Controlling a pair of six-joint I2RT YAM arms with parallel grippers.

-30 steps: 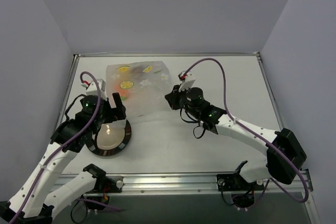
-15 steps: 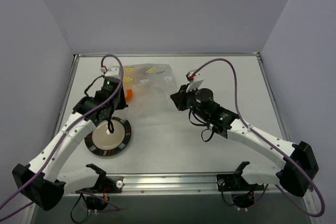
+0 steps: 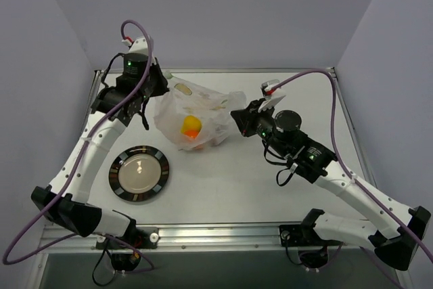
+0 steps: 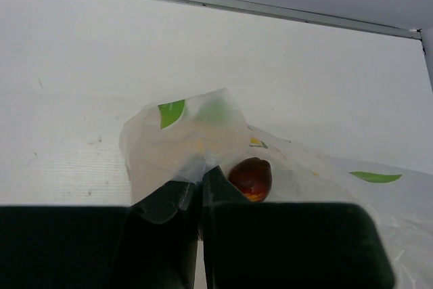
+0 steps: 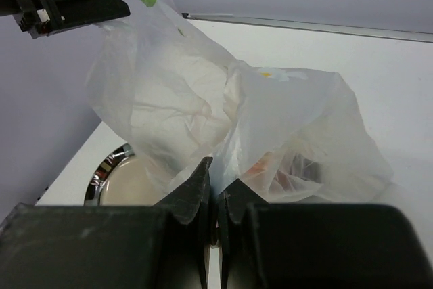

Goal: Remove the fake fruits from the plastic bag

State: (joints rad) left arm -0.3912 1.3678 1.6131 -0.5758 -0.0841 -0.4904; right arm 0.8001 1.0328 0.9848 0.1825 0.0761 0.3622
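The plastic bag (image 3: 203,103) sits toward the back of the table (image 3: 237,187), pinched between 2 arms. The left gripper (image 3: 162,82) clamps the bag's back-left corner, and the right gripper (image 3: 235,118) clamps its right edge. Inside the bag, the fake fruits (image 3: 191,126) lie bunched at its near side. 1 of them (image 4: 250,177) lies just right of the left gripper's fingertips. A plate (image 3: 115,175) lies in front of the bag, to its left, apart from it.

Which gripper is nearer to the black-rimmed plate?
Left. The left gripper holds the plastic bag just beyond the plate; the right gripper grips the bag farther off, to the plate's right.
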